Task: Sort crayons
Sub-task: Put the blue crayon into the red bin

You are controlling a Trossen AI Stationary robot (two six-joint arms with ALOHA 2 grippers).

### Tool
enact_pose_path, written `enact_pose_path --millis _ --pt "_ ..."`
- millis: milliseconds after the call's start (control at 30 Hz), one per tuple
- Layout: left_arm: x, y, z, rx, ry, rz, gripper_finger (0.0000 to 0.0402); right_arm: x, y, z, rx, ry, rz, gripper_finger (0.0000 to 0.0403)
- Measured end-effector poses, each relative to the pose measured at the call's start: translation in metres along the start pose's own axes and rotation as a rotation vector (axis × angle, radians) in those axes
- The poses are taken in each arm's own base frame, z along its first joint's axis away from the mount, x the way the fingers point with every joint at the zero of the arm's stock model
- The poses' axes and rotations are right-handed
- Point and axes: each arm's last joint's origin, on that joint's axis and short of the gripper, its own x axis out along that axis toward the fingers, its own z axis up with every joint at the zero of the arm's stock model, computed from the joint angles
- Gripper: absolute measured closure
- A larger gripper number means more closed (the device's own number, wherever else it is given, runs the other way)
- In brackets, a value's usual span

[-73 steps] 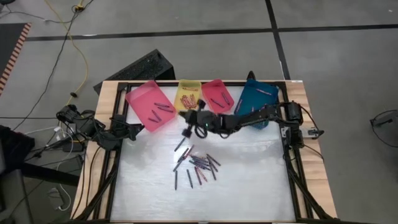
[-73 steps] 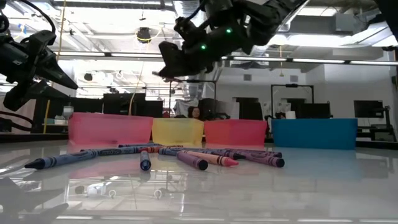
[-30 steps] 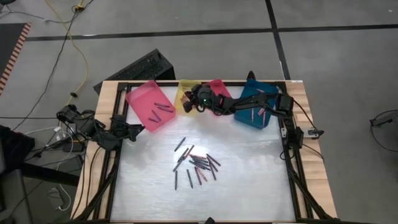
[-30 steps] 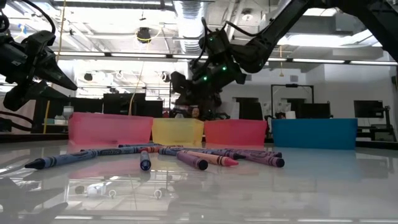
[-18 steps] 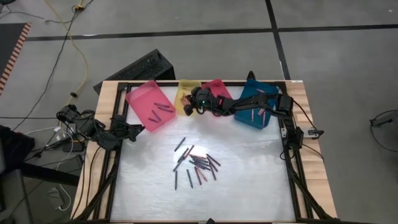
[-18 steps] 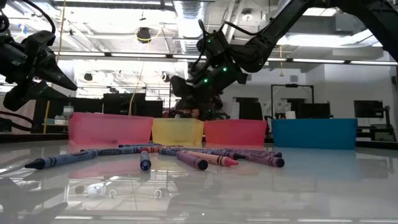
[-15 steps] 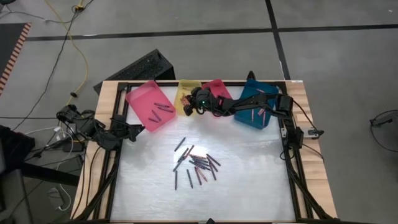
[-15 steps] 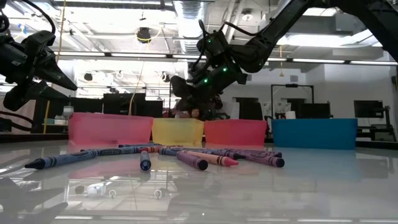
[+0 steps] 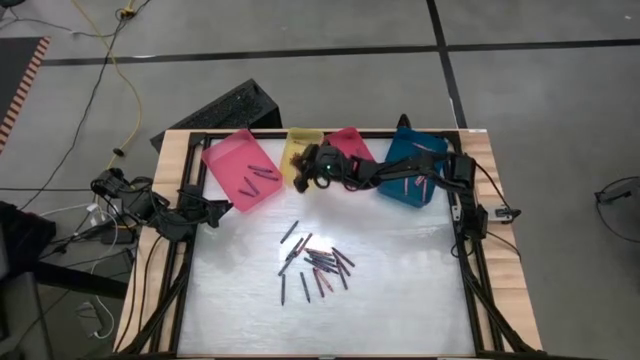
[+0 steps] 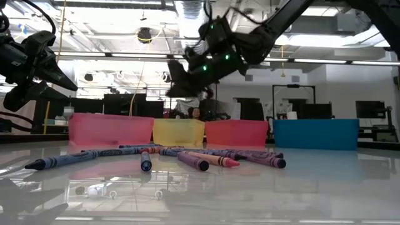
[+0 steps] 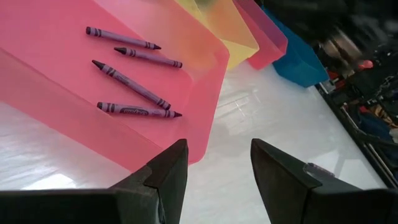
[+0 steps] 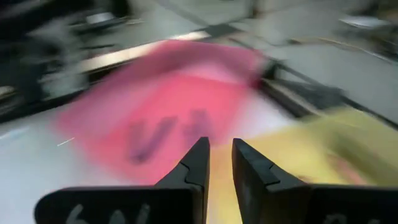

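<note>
High view: right gripper (image 9: 300, 172) reaches over the yellow tray (image 9: 297, 150), between the pink tray (image 9: 232, 152) and red tray (image 9: 350, 140). Loose crayons (image 9: 318, 262) lie scattered on the white table (image 9: 400, 290), well short of the yellow tray. Left gripper (image 9: 218, 210) waits near the pink tray's corner.

Low view: right gripper (image 10: 174, 87) hangs above the yellow tray (image 10: 178, 132), not touching it; crayons (image 10: 187, 156) lie in front of the tray row; blue tray (image 10: 315, 134) at the far end.

Left wrist view: left gripper (image 11: 217, 168) stands part open, nothing between the fingers; four purple crayons (image 11: 130, 84) lie in the pink tray (image 11: 199, 68).

Right wrist view: right gripper (image 12: 221, 158) shows a narrow gap, fingers not touching, nothing held; blurred pink tray (image 12: 186, 87) and yellow tray (image 12: 323, 149) beyond.
</note>
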Motion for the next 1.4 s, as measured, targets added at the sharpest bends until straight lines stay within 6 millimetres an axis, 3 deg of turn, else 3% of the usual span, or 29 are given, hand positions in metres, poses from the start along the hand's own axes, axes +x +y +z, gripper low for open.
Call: enact_pose_path --millis 267,467,833,1400 --pt "0.0 0.0 0.0 0.0 -0.001 0.0 0.0236 -0.015 0.063 -0.012 -0.237 0.031 0.366 0.0332" --pt "0.0 0.0 0.0 0.0 0.0 0.0 0.0236 -0.021 0.089 -0.033 -0.437 0.076 0.524 0.0332" --pt "0.0 -0.001 -0.005 0.004 0.163 -0.036 0.0236 -0.009 0.089 -0.061 -0.569 0.114 0.602 0.0332" --pt "-0.001 -0.001 -0.007 -0.036 0.233 -0.049 0.0236 -0.009 0.088 -0.058 -0.658 0.066 0.667 0.0332"
